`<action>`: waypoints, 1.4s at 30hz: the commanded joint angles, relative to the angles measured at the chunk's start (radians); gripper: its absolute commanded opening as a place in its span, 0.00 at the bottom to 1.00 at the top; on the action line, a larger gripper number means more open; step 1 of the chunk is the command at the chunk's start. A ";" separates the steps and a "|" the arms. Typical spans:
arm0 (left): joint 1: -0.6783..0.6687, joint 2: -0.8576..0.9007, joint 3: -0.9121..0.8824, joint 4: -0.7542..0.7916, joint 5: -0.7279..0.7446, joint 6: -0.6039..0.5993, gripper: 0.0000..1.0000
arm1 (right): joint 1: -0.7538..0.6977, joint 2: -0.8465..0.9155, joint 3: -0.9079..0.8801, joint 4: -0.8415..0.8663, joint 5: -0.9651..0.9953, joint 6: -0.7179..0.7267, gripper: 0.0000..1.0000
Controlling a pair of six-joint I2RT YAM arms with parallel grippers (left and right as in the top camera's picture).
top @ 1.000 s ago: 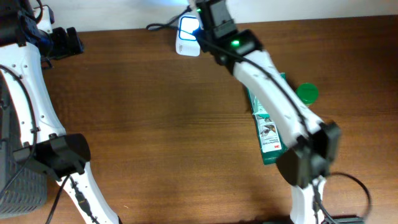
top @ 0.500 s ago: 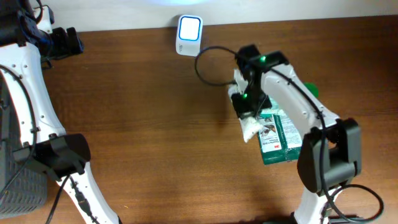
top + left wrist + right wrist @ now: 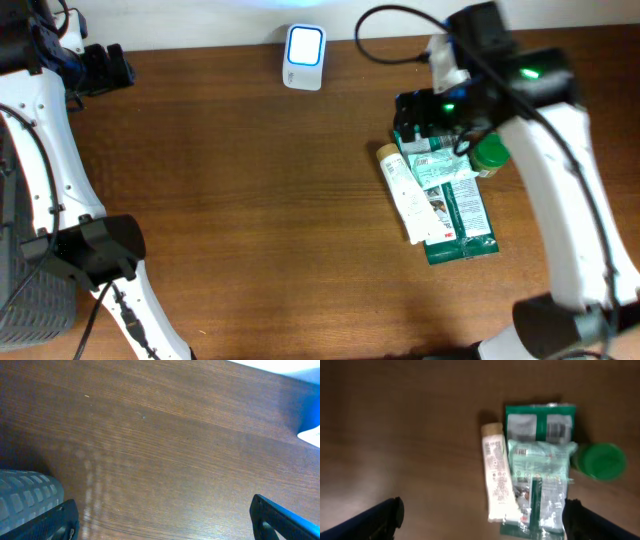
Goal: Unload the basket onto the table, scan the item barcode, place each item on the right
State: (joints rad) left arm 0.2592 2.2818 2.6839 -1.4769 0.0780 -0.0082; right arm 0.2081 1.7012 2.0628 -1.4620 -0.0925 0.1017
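Observation:
A white tube (image 3: 408,195) (image 3: 496,477) lies flat on the table against the left side of a green packet (image 3: 455,200) (image 3: 540,487). My right gripper (image 3: 425,115) (image 3: 482,520) hangs open above these items, holding nothing and apart from the tube. The barcode scanner (image 3: 304,57), white with a lit blue face, stands at the table's back edge. At the far left, my left gripper (image 3: 100,65) (image 3: 162,522) is open over bare wood with nothing between its fingers.
A round green lid (image 3: 490,153) (image 3: 602,460) sits right of the packets, and a darker green packet (image 3: 540,422) lies behind them. A grey mesh basket (image 3: 35,300) (image 3: 25,495) is at the left edge. A cable loops (image 3: 385,30) near the right arm.
My right gripper carried the white tube from the scanner back to the green packets, let it go and opened, then drew off toward the back right. The left arm stayed still.

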 commanded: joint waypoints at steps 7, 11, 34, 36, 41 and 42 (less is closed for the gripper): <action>0.004 -0.008 -0.003 0.001 0.011 -0.010 0.99 | 0.001 -0.303 0.118 -0.109 0.127 0.005 0.98; 0.004 -0.008 -0.003 0.002 0.011 -0.010 0.99 | -0.001 -0.381 0.115 -0.102 0.315 0.072 0.98; 0.006 -0.008 -0.003 0.001 0.011 -0.010 0.99 | -0.235 -1.698 -1.974 1.377 -0.005 0.031 0.98; 0.006 -0.008 -0.003 0.002 0.011 -0.010 0.99 | -0.235 -1.698 -1.999 1.376 -0.005 0.031 0.98; 0.006 -0.008 -0.003 0.001 0.011 -0.010 0.99 | -0.235 -1.698 -2.057 1.392 -0.011 0.031 0.98; 0.006 -0.008 -0.003 0.001 0.011 -0.010 0.99 | -0.235 -1.698 -2.057 1.393 -0.019 0.039 0.98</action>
State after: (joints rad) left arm 0.2604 2.2818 2.6812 -1.4765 0.0784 -0.0082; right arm -0.0200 0.0154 0.0154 -0.0731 -0.0860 0.1284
